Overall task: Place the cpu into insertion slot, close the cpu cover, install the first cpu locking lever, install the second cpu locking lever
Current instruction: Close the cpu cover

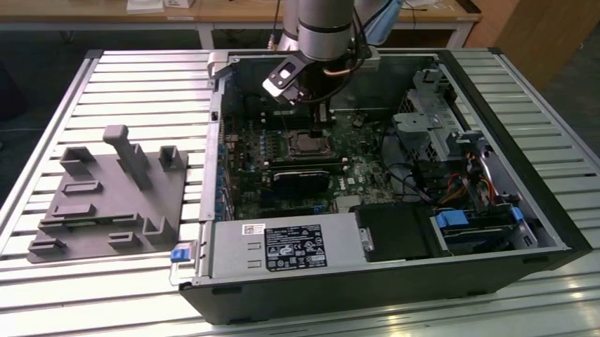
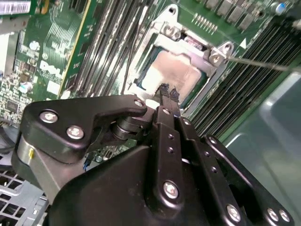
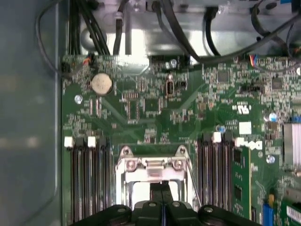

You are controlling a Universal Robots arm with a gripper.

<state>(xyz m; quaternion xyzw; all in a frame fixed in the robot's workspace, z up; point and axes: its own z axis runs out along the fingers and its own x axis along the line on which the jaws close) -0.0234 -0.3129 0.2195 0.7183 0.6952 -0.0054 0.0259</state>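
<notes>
Setting: an open computer case (image 1: 375, 298) lies flat on a slatted metal worktop (image 1: 140, 77). A grey moulded fixture tray (image 1: 103, 203) sits on the slats toward the exterior view's left, apart from the case.
Arm: the silver-grey arm (image 1: 324, 28) enters at the upper centre of the exterior view. It points steeply down into the case, with its wrist above the case's far wall.
Claw: the claw (image 1: 317, 128) hangs fingers-down over the green motherboard (image 3: 141, 108). In the second wrist view the two black fingertips (image 2: 163, 89) are pressed together with nothing between them.
Claw to chip: the tips sit over one edge of the cpu. Whether they touch it cannot be told.
Cpu: the cpu (image 2: 176, 73) has a dull beige top and lies flat in the insertion slot (image 1: 305, 144). That is mid-board in the exterior view, just under the claw.
Cover: the cpu cover (image 2: 193, 44) is a silvery frame that appears down flat around the chip. The chip's top shows through its window.
Rod: a thin metal rod (image 2: 263, 63) runs out from one screwed corner of the cover across the memory slots. Whether it is latched cannot be told.
Neighbours: long black memory slots (image 3: 89, 179) flank the socket on both sides. A coin cell (image 3: 102, 84) sits farther up the board, and black cables (image 3: 188, 42) lie past the board's edge.
Case front: a labelled power supply box (image 1: 281, 246) sits at the lower centre of the exterior view.
</notes>
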